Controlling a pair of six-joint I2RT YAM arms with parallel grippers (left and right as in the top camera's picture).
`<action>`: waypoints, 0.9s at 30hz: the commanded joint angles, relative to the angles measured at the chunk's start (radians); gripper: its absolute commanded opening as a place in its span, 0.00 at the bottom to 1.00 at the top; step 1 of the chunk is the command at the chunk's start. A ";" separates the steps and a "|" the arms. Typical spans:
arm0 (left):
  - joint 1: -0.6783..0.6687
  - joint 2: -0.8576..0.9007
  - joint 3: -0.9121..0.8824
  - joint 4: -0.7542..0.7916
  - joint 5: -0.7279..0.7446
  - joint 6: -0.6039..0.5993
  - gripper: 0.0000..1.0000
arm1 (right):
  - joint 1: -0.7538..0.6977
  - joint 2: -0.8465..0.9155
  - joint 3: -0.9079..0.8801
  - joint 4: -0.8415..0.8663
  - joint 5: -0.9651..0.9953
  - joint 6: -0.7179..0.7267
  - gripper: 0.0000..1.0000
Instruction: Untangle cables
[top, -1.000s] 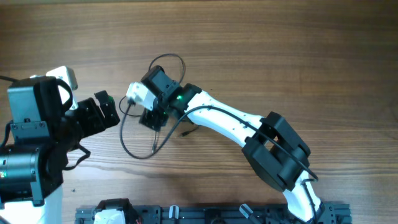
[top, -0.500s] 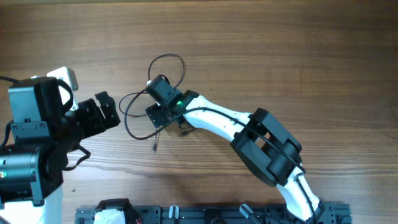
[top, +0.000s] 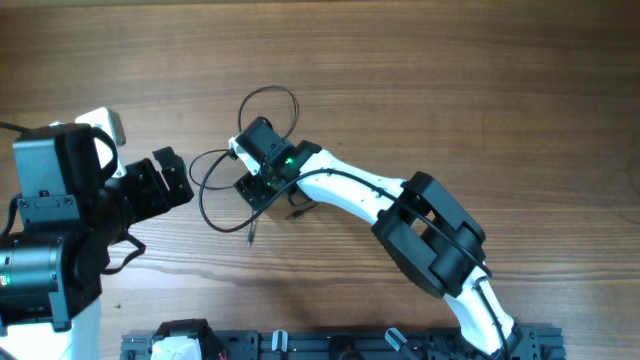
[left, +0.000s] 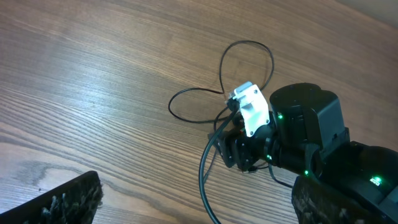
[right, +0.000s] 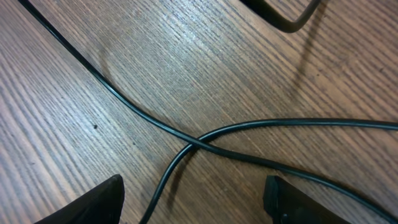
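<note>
The cables are one tangle of thin black cord (top: 270, 90) in loose loops at the table's middle, with a small plug tip (top: 249, 238) at the lower end. My right gripper (top: 250, 185) is low over the tangle. In the right wrist view its fingers (right: 196, 199) are open, and two cord strands cross on the wood (right: 193, 142) just ahead of them. My left gripper (top: 172, 180) is open and empty, to the left of the loops. In the left wrist view its fingers (left: 196, 205) frame the cord loops (left: 249, 42) and the right gripper's head.
Bare wooden tabletop (top: 450, 80) lies all round the cord. The right arm's white links (top: 350, 195) stretch from the bottom right to the middle. A black rack (top: 330, 345) runs along the near edge.
The right gripper has turned and shifted slightly. The large lower cord loop has been drawn up and become smaller. The left arm has not moved.
</note>
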 joint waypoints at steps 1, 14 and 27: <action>0.008 0.002 0.008 0.003 -0.009 -0.009 0.99 | 0.010 0.092 -0.042 -0.041 -0.066 0.065 0.72; 0.008 0.002 0.008 0.003 -0.010 -0.008 1.00 | 0.082 0.095 -0.065 -0.019 -0.064 0.136 0.61; 0.008 0.002 0.008 -0.005 -0.010 -0.008 1.00 | 0.018 0.029 0.031 -0.116 0.444 -0.021 0.04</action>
